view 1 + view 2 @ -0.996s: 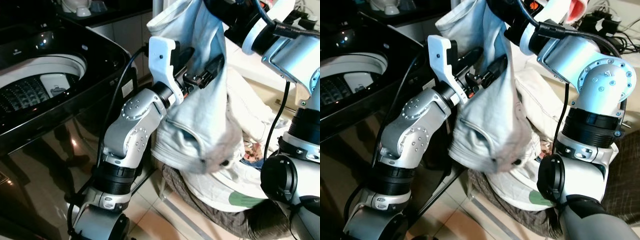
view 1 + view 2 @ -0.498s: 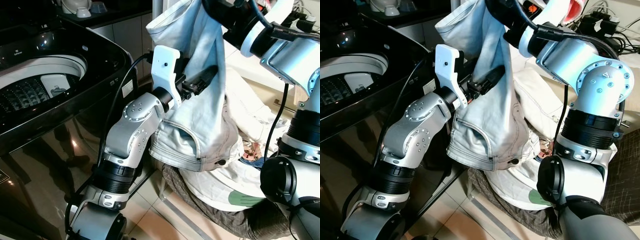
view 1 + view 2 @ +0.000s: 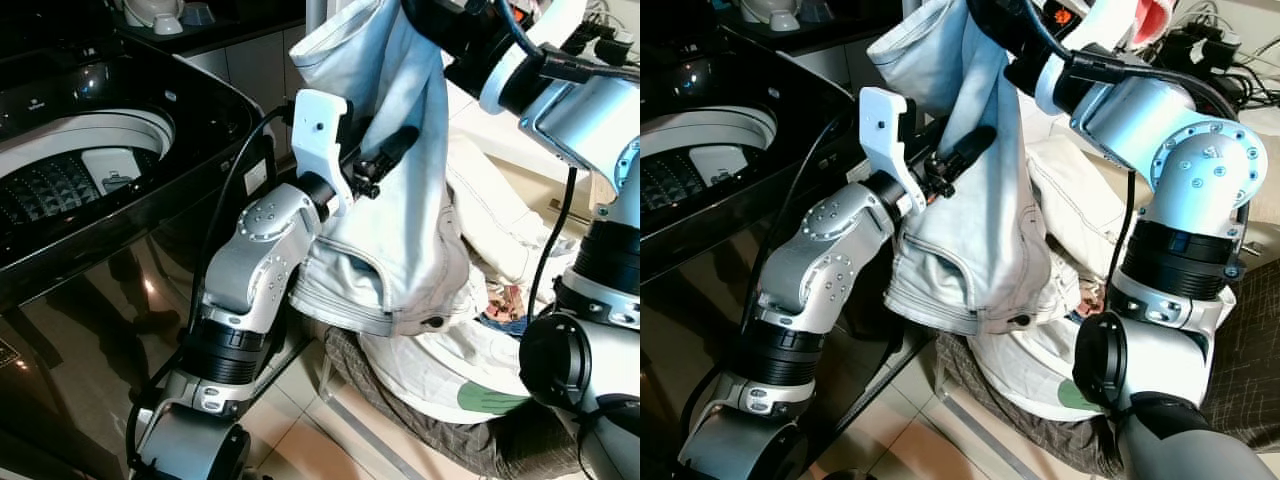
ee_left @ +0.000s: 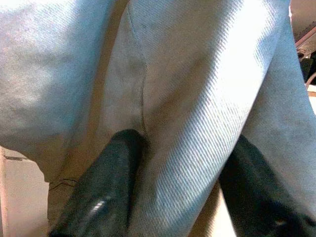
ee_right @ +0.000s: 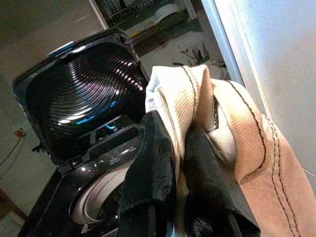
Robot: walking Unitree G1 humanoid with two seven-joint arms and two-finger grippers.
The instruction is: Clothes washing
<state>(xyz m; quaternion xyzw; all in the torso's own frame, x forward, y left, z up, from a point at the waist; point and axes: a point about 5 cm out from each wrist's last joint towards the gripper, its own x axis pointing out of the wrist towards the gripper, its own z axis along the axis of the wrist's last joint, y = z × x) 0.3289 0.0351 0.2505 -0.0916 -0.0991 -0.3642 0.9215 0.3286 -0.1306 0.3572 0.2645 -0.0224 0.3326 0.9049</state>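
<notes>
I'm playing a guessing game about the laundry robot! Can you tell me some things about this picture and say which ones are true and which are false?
1. The right hand is pinching the light jeans up high. True.
2. The washing machine has its lid closed. False: the lid stands open and you can see the drum.
3. The left hand has a fold of the jeans between its two black fingers. True.
4. The jeans are already inside the drum. False: they hang in the air beside the machine, held by the right hand.
5. More clothes lie in a pile under the jeans. True.
</notes>
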